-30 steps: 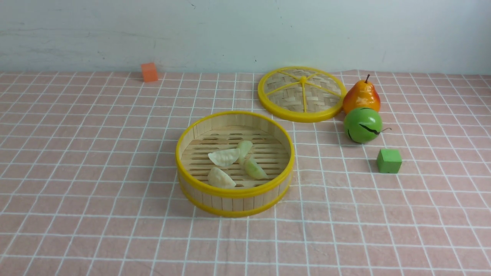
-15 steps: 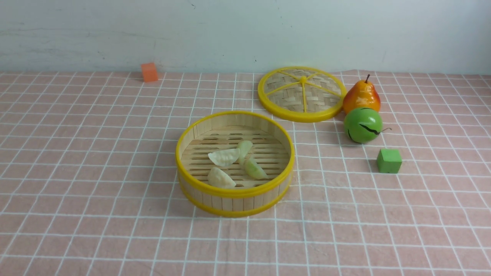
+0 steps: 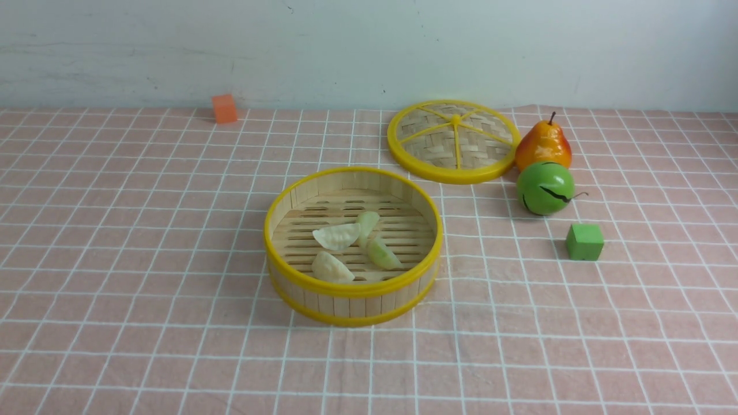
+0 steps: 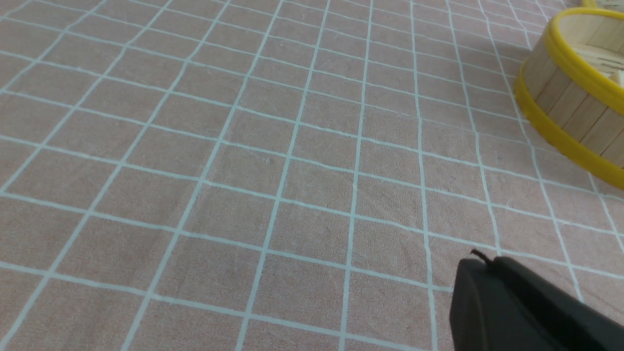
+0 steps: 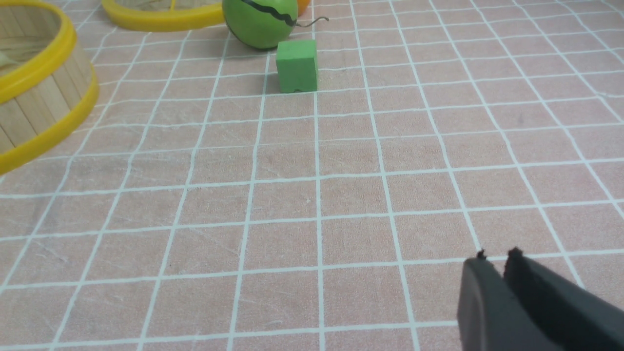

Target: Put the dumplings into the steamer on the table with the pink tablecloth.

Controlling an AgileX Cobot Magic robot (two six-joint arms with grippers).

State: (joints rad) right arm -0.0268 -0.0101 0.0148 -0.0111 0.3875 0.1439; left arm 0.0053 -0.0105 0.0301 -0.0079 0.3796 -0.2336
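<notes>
Pink tablecloth (image 3: 144, 242) covers the worktop. Four dumplings (image 3: 346, 245) lie inside the steamer (image 3: 351, 288), well away from both grippers. Left gripper (image 4: 487, 265) is closed, empty. Right gripper (image 5: 495, 258) is slightly parted, holding nothing.

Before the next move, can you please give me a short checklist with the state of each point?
1. All four dumplings inside the steamer: ok.
2. No dumpling left on the pink tablecloth: ok in these views.
3. Left gripper shut, holding nothing: ok.
4. Right gripper holding nothing: ok; jaws nearly together, a narrow gap shows.
5. Lid off, lying beyond the steamer: ok.
6. Green cube and green fruit apart from the steamer: ok.
</notes>
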